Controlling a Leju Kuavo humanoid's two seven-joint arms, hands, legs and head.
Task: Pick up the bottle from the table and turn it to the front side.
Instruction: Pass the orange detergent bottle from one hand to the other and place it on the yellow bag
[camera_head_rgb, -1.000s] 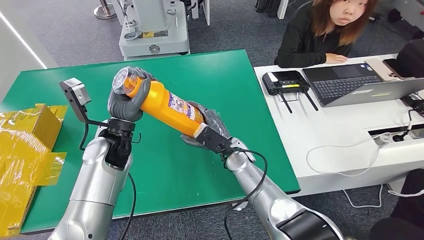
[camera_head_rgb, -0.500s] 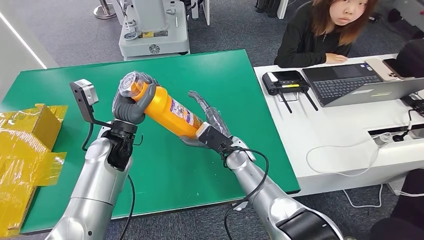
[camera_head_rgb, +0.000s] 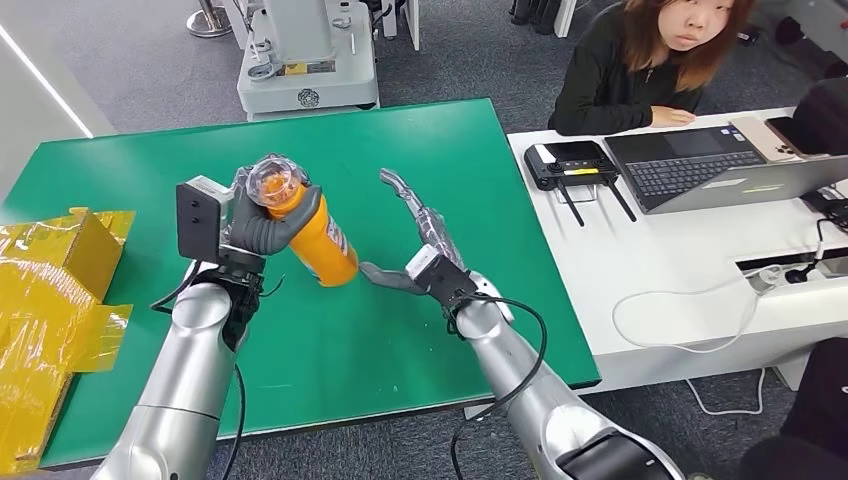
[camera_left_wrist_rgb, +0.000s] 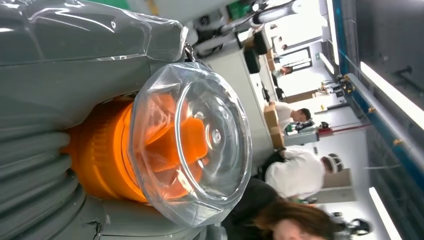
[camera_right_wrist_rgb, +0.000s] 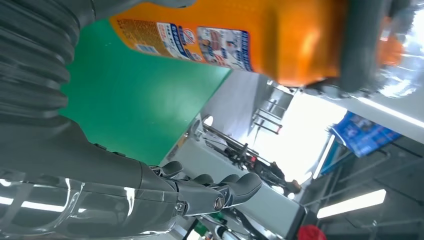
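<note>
Bottle (camera_head_rgb: 312, 232) in the head view has left the right hand (camera_head_rgb: 425, 255), whose fingers now spread apart, and hangs above the table (camera_head_rgb: 420, 160) in the left hand (camera_head_rgb: 255, 225) alone. Left wrist view: fingers (camera_left_wrist_rgb: 45, 165) wrap its neck below the clear cap (camera_left_wrist_rgb: 195, 145); right wrist view shows the label.

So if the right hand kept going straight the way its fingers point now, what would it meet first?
Probably nothing close. The right hand is open, its fingers pointing up and away over the green table, and the orange bottle in the left hand sits off to its side. Depth is unclear.
</note>
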